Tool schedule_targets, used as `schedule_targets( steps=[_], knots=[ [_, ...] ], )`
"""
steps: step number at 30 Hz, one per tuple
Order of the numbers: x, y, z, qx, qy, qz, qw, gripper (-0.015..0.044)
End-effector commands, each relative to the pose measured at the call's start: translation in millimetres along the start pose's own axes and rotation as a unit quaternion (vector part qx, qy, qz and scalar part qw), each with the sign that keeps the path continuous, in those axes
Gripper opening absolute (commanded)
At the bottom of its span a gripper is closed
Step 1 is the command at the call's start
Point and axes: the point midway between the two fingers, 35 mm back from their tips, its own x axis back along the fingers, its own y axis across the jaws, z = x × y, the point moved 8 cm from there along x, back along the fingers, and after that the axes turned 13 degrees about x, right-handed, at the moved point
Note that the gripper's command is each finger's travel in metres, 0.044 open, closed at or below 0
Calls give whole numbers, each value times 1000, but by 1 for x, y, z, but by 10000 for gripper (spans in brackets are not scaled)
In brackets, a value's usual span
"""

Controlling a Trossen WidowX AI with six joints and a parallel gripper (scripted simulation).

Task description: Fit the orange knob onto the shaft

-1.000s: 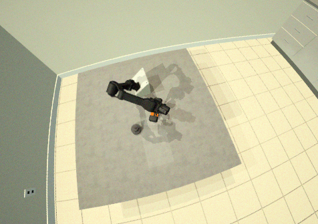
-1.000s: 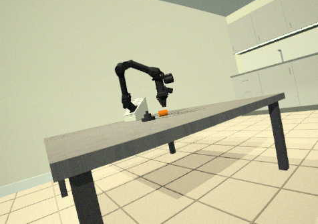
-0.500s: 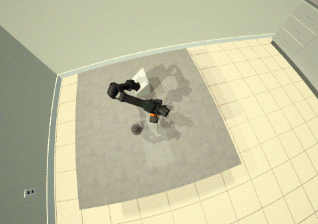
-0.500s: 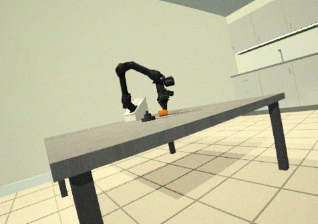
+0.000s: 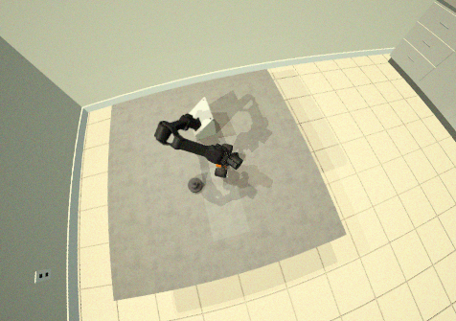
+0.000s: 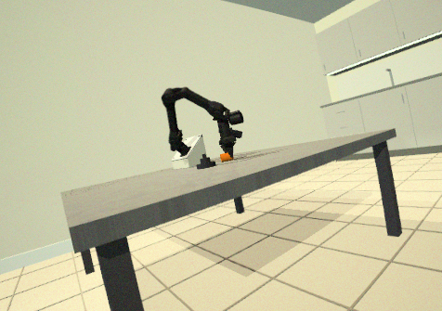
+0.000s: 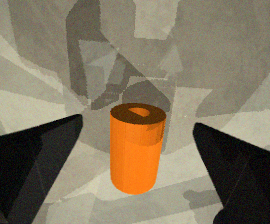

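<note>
The orange knob (image 5: 218,166) (image 6: 226,157) (image 7: 133,160) lies on its side on the table. Its dark end face with the hole points toward the top of the wrist view. The hole shows partly; its flat side is hard to make out. My gripper (image 6: 229,153) (image 7: 138,123) is open and points down over the knob, with a black finger on each side and a gap to each. The dark round pedestal (image 5: 195,185) (image 6: 206,164) stands a short way from the knob, with its shaft upright on top. The shaft's flat side cannot be seen.
A white sloped block (image 5: 204,114) (image 6: 195,148) stands by the arm's base. The grey table top (image 5: 158,246) (image 6: 107,187) carries the arm, block, pedestal and knob. Shadows of the arm fall across it. Its edges show in the top and exterior views.
</note>
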Motion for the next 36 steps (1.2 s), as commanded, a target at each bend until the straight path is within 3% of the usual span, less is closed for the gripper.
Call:
schedule_targets(
  steps=[1, 8, 15, 27, 36],
  knots=[
    [-5, 2, 2, 4, 4, -1, 1000, 414],
    [-5, 2, 2, 4, 4, -1, 1000, 240],
    [-5, 2, 2, 4, 4, -1, 1000, 240],
    [-5, 2, 2, 4, 3, -1, 1000, 179],
    [1, 5, 19, 2, -66, 13, 998, 179]
  ],
)
